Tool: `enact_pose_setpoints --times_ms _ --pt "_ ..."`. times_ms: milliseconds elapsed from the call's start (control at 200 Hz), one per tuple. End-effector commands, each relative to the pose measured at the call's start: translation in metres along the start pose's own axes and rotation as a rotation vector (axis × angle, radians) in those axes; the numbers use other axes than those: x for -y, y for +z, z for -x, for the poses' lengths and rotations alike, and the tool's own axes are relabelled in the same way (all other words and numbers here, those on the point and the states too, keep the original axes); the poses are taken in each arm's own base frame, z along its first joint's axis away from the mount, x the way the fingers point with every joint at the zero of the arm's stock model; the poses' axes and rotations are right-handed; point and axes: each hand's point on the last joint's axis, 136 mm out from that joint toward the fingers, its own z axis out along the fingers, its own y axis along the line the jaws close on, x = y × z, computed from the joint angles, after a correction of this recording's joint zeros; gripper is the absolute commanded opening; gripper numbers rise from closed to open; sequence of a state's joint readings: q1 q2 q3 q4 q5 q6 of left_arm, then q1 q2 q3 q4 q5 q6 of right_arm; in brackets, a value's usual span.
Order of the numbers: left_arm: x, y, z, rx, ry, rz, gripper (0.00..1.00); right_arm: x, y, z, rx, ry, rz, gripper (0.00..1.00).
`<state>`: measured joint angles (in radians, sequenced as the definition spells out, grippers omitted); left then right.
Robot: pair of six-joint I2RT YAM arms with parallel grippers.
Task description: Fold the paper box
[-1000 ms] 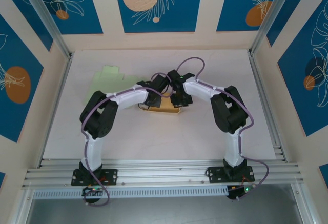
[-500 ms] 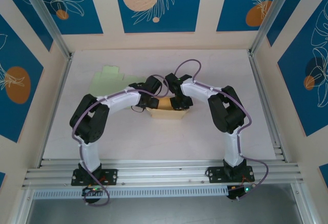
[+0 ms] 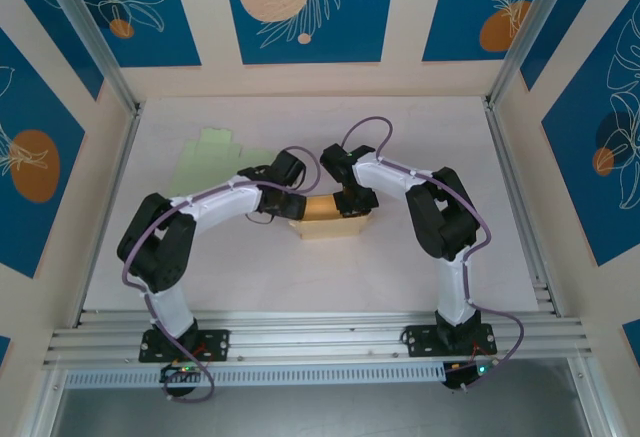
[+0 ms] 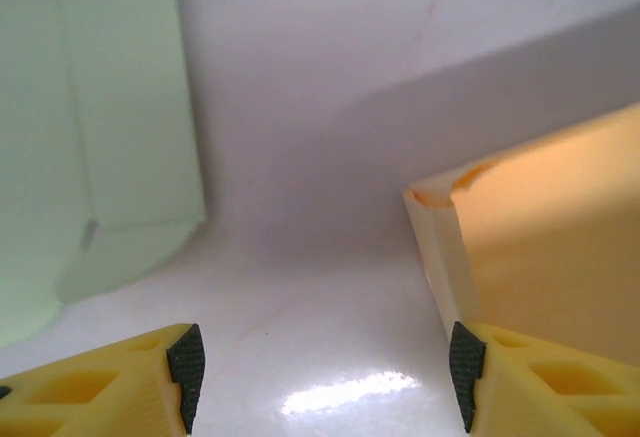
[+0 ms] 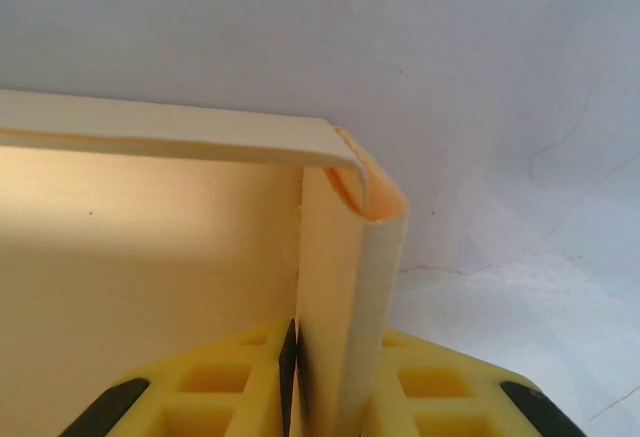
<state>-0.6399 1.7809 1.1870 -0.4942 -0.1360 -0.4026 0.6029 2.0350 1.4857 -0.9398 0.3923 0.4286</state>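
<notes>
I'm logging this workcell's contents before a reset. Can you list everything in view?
paper box: one, pale yellow, table centre, partly folded with walls up.
flat paper sheet: one, pale green, far left of the table.
table: one, whitish, under everything.
wall panels: several, blue with cream and orange prints, around the cell.
left gripper: one, yellow fingers, open, beside a box corner, holding nothing.
right gripper: one, yellow fingers, shut on a box wall.

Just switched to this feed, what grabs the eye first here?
The yellow paper box sits in the middle of the table. The right gripper is clamped on its right wall; the left gripper stands open by its left end. A pale green sheet lies flat at the far left.
</notes>
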Motion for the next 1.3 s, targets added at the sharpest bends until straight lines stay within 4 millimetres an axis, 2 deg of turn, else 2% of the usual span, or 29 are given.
enact_pose_setpoints --times_ms 0,175,270,495,645,735,870,1070,1235,1295 --pt "0.022 -0.003 0.002 0.018 -0.058 -0.136 0.68 -0.003 -0.009 -0.003 -0.004 -0.014 0.019 0.25" --pt "0.037 0.002 -0.003 0.006 -0.062 -0.182 0.67 -0.005 -0.009 -0.003 -0.007 -0.019 0.02 0.27" --pt "0.035 0.001 -0.003 0.02 -0.077 -0.173 0.67 -0.005 -0.007 -0.004 -0.009 -0.02 0.018 0.27" --pt "0.023 -0.019 0.01 0.11 -0.114 -0.125 0.64 -0.005 -0.009 -0.004 -0.006 -0.022 0.019 0.27" --pt "0.025 -0.031 0.017 0.162 -0.13 -0.136 0.63 -0.007 -0.01 -0.004 0.001 -0.025 0.023 0.27" --pt "0.032 -0.032 0.019 0.166 -0.118 -0.143 0.64 -0.008 -0.011 -0.003 0.003 -0.027 0.026 0.27" --pt "0.037 -0.02 0.01 0.123 -0.082 -0.101 0.64 -0.008 -0.01 -0.003 0.003 -0.026 0.026 0.27" --pt "0.026 0.0 -0.008 0.061 -0.015 0.05 0.63 -0.01 -0.01 -0.005 0.004 -0.029 0.03 0.27" --pt "0.032 0.015 -0.016 0.024 0.01 0.068 0.63 -0.011 -0.009 -0.005 0.004 -0.028 0.033 0.27" --pt "0.032 0.021 -0.021 0.001 0.02 0.081 0.57 -0.011 -0.009 -0.006 0.001 -0.028 0.033 0.27"
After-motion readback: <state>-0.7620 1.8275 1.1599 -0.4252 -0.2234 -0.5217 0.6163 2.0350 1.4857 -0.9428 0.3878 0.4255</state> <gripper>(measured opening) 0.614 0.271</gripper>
